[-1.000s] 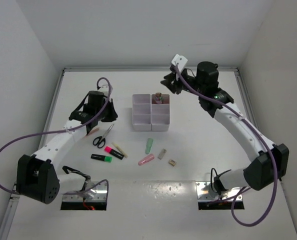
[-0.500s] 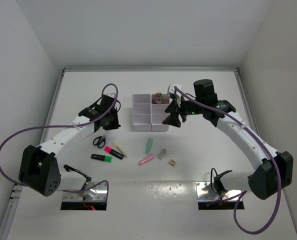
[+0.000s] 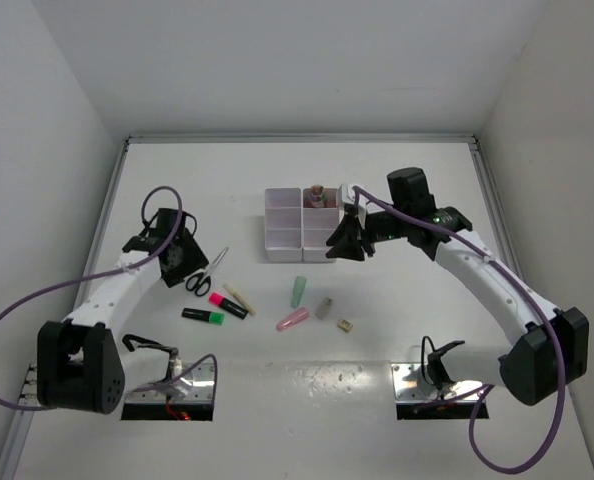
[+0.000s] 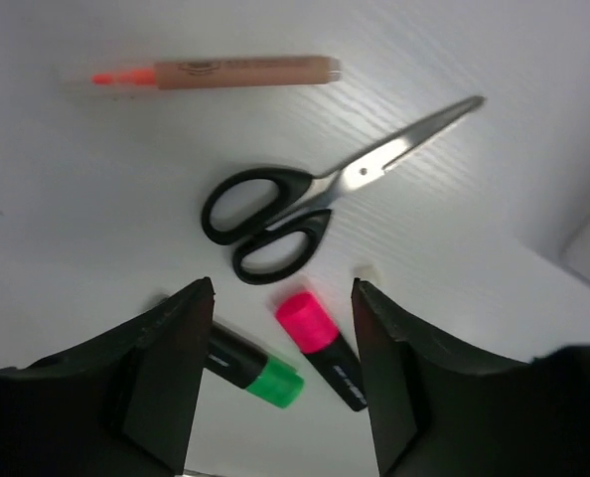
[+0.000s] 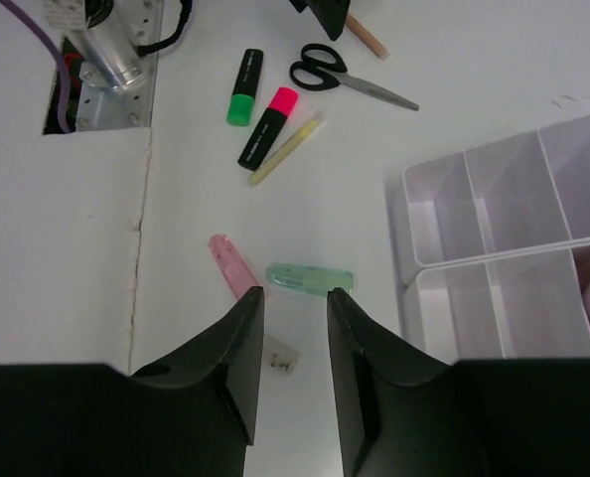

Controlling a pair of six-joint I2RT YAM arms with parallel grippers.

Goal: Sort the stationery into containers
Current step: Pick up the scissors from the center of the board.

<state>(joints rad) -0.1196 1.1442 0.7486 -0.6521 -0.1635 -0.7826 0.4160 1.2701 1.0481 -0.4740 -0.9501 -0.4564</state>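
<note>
Just opened the left gripper (image 4: pixel 280 298) wide, empty, over the scissors (image 4: pixel 340 182) left of the tray (image 3: pixel 287 254); dropped the right gripper (image 5: pixel 293 298), narrow and empty, from behind the tray to its front right corner; leaves both free for another pick

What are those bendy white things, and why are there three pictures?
They are robot arms, a left arm and a right arm, bolted to a white table. One picture looks down from above; the other two come from small cameras on the wrists. The left hand hangs open over black scissors, a pink highlighter and a green highlighter. The right hand, slightly open, hangs at the front right corner of the white tray. Neither hand holds anything.
</note>
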